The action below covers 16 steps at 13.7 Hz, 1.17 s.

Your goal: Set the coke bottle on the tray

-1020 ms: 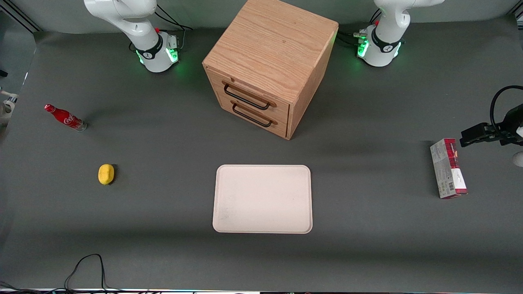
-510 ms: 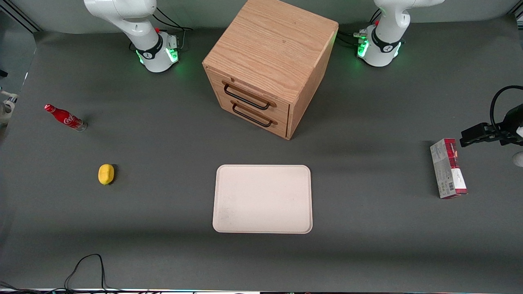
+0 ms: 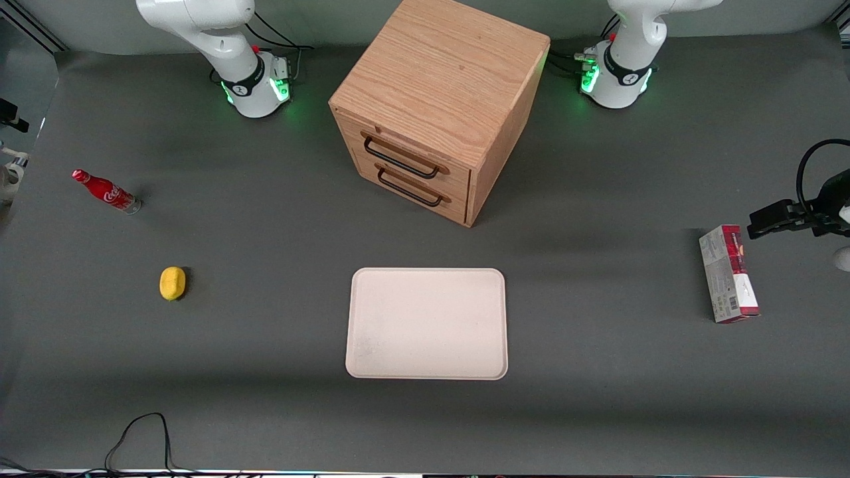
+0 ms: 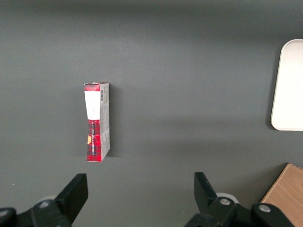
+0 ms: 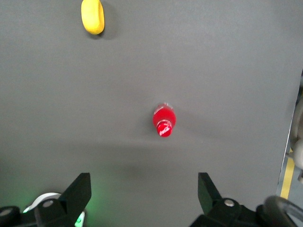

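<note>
The coke bottle (image 3: 106, 191) stands upright on the grey mat at the working arm's end of the table. From above it shows its red cap (image 5: 164, 120). My gripper (image 5: 143, 189) hangs high over the mat near the bottle. It is open, with only bare mat between its fingers and the bottle clear of them. The cream-white tray (image 3: 426, 323) lies flat in front of the drawer cabinet, nearer the front camera, with nothing on it. Its rim (image 4: 289, 85) also shows in the left wrist view.
A yellow lemon (image 3: 172, 283) lies nearer the front camera than the bottle. The wooden drawer cabinet (image 3: 431, 99) stands mid-table. A red-and-grey carton (image 3: 728, 273) lies at the parked arm's end. A black cable (image 3: 139, 431) loops at the front edge.
A dark part of the working arm has edged a little further into the front view above the bottle. The objects on the table have not moved.
</note>
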{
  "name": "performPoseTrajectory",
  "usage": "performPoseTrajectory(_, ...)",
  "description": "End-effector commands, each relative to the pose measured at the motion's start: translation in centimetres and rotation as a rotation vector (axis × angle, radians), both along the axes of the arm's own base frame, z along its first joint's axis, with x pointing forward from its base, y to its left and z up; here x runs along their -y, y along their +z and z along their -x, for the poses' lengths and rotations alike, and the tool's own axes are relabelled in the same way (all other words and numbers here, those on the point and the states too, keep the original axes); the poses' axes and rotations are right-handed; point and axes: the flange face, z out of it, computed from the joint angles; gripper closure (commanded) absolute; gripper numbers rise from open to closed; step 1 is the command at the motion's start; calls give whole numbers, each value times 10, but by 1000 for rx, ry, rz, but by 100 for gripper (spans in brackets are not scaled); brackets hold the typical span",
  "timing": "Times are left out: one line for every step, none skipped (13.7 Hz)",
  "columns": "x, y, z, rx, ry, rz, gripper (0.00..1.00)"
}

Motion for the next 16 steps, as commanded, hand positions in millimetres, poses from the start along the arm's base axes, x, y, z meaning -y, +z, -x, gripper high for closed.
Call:
performPoseTrajectory(-2,-35,0,19,48,30,0)
performPoseTrajectory(3,-50,2,13,37,27,0)
performPoseTrajectory(8,-64,6,12,32,23,0)
performPoseTrajectory(8,-76,7,25,60,25,0)
performPoseTrajectory(13,-87,11,36,74,28,0)
performPoseTrajectory(20,-101,14,34,79,33,0)
performPoseTrajectory(23,-112,14,33,92,41,0)
performPoseTrajectory(25,-121,16,40,94,46,0)
performPoseTrajectory(26,-130,18,48,93,49,0)
performPoseTrajectory(24,-139,20,52,92,50,0)
performPoseTrajectory(22,-145,20,54,94,52,0)
performPoseTrajectory(21,-151,19,44,95,54,0)
performPoseTrajectory(21,-158,16,34,93,56,0)
performPoseTrajectory(16,-164,9,41,97,56,0)
performPoseTrajectory(14,-170,3,38,124,59,0)
performPoseTrajectory(15,-175,2,43,122,48,0)
